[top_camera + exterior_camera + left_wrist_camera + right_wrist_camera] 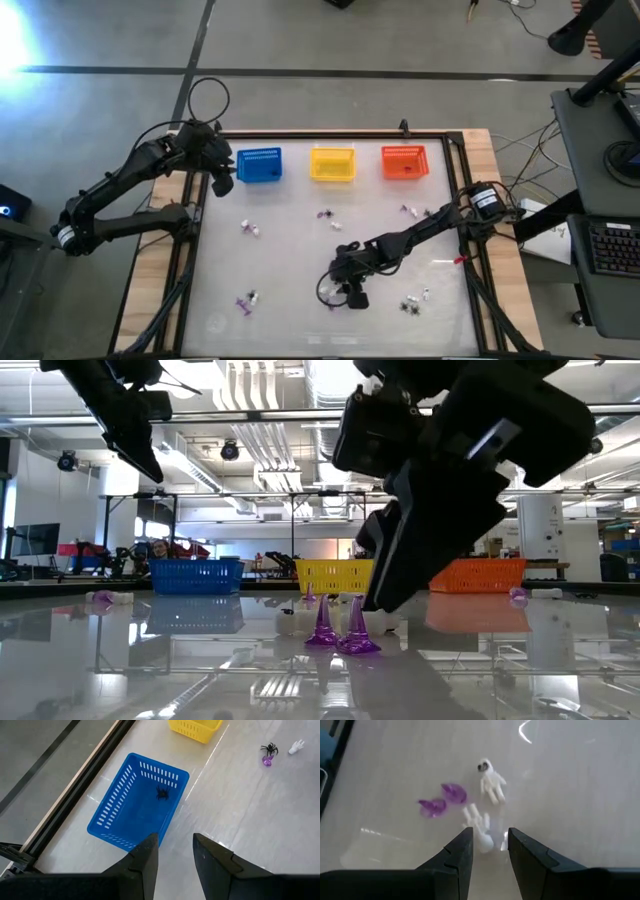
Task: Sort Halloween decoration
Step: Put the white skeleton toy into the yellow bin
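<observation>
Halloween decoration pieces mostly lie loose on the desk (300,250), so the sorting looks barely begun. Nearest the front edge, a purple, white and black group (246,299) sits to the left and a small dark and white cluster (415,300) to the right. Between them the right gripper (489,851) hovers low over two purple cones (442,800) and two small white figures; its fingers stand apart with one white figure just ahead of the gap, and it holds nothing. Farther back, white bits (250,229) lie at mid-left, a purple, black and white group (329,217) sits in the middle, and a few more pieces (412,211) rest toward the right. Along the far side stand three baskets: the blue basket (115,820) holds one black spider (162,793), the yellow basket (333,164) looks empty as far as can be seen, and the orange basket (404,162) shows a dark speck that cannot be made out. The left gripper (175,852) hangs just left of the blue basket, fingers parted and empty. By my reading, one piece or so is sorted and nearly all remain.
</observation>
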